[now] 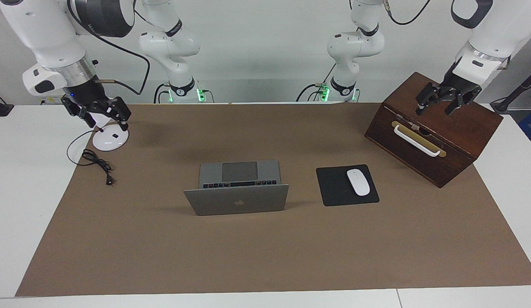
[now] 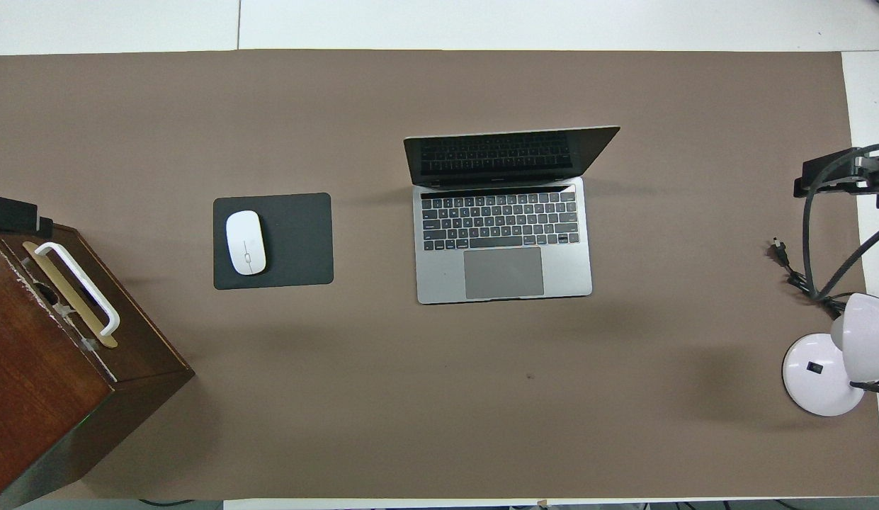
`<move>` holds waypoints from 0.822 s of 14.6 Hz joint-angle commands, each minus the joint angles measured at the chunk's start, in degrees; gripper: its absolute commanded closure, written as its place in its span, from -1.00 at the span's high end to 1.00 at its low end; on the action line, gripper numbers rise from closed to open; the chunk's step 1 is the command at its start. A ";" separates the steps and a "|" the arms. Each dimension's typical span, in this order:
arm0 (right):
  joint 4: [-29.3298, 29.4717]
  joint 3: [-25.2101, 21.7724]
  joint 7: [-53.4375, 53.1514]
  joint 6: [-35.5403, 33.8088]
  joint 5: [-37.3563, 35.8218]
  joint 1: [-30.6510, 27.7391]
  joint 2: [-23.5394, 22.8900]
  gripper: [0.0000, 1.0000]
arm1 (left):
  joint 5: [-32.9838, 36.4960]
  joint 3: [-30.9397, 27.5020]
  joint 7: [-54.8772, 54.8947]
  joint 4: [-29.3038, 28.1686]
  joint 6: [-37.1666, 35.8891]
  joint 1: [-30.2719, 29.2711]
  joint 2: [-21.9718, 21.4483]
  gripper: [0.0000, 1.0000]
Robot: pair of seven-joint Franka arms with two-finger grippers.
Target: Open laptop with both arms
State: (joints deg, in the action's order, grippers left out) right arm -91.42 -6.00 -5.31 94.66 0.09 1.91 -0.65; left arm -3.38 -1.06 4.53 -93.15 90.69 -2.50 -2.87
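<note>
Seeing the thin silver-grey laptop [image 1: 237, 192] already open — my left gripper [image 1: 439, 102] hangs over the dark wooden box [image 1: 432, 132], right gripper [image 1: 103, 116] over the mat by the white lamp's cable, both jaws spread, grasping nothing.

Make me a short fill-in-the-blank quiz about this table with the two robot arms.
1. The laptop lid stands ___.
2. The white mouse rests on the black ___.
3. The left gripper hangs over the wooden ___.
4. The right gripper hangs off to the side of the lamp's round white ___.

Missing words: open; mouse pad; box; base

Bright, even overhead light; soft faint shadows on the brown mat [image 1: 265, 248]; sharp focus.
</note>
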 commanded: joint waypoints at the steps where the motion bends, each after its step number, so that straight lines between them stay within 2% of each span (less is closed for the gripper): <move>1: -1.13 0.28 0.12 -0.44 0.70 -0.68 1.09 1.00 | 2.58 0.27 -0.66 0.43 0.10 -0.31 -0.12 1.00; 3: -1.13 0.28 0.12 -0.53 0.70 -0.68 1.09 1.00 | 6.00 0.53 -0.14 0.43 0.89 0.47 -0.12 1.00; 12: -1.04 0.20 0.12 -0.44 0.70 -0.68 1.09 1.00 | 5.40 0.62 0.22 0.51 1.33 0.30 -0.03 1.00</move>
State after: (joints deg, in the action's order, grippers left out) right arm -91.45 -6.03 -5.31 94.66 0.09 1.90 -0.64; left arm 1.06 -0.36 4.55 -93.15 91.57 -2.35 -2.87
